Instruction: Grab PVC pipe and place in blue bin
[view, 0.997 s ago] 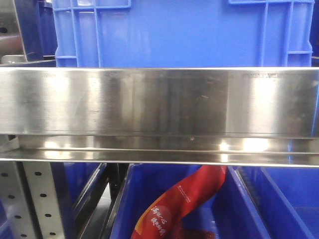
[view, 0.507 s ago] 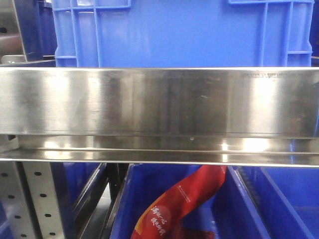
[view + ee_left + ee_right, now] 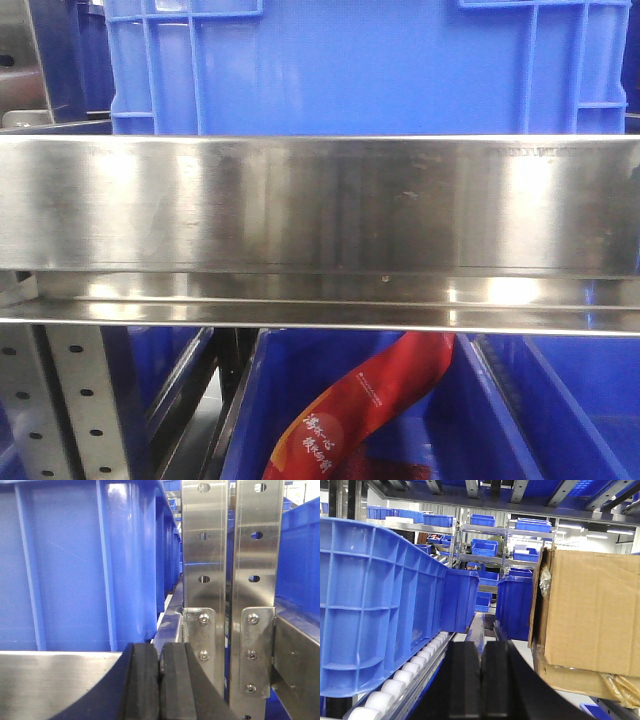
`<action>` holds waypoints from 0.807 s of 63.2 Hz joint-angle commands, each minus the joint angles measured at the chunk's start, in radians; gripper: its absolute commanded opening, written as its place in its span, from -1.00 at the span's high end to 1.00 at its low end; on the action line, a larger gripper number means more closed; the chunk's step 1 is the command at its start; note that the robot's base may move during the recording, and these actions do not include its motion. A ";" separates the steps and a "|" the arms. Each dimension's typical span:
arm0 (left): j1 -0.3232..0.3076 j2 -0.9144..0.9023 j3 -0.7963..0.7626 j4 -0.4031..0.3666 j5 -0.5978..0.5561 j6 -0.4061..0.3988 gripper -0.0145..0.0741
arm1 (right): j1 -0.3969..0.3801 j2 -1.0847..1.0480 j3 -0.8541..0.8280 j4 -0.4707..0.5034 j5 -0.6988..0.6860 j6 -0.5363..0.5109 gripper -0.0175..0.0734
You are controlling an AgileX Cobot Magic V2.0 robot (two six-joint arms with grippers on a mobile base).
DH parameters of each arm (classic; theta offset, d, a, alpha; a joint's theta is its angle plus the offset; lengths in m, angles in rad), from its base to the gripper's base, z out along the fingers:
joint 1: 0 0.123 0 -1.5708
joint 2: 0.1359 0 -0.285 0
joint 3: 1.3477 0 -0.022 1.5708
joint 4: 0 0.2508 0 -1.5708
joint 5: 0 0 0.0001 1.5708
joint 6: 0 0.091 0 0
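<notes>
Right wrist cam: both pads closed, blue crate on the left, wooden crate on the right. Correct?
Not quite. On the right is a cardboard box, not a wooden crate, as the right wrist view shows. The rest holds: the right gripper has its pads pressed together, and the blue crate sits on the left.

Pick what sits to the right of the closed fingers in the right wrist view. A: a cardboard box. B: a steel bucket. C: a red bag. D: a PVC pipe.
A: a brown cardboard box fills the right side of that view, beside the right gripper, whose fingers are pressed together.
</notes>
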 commanded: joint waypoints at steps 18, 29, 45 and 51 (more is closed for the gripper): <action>0.005 -0.005 -0.001 -0.004 -0.018 -0.008 0.92 | -0.005 -0.004 0.002 0.004 -0.048 0.001 0.99; 0.005 -0.005 -0.001 -0.004 -0.018 -0.008 0.92 | -0.005 -0.004 0.002 0.004 -0.064 0.001 0.99; 0.005 -0.005 -0.001 -0.004 -0.018 -0.008 0.92 | -0.005 -0.004 0.002 0.004 -0.084 0.001 0.99; 0.005 -0.005 -0.001 -0.004 -0.018 -0.008 0.92 | -0.005 -0.004 0.002 0.004 -0.084 0.001 0.99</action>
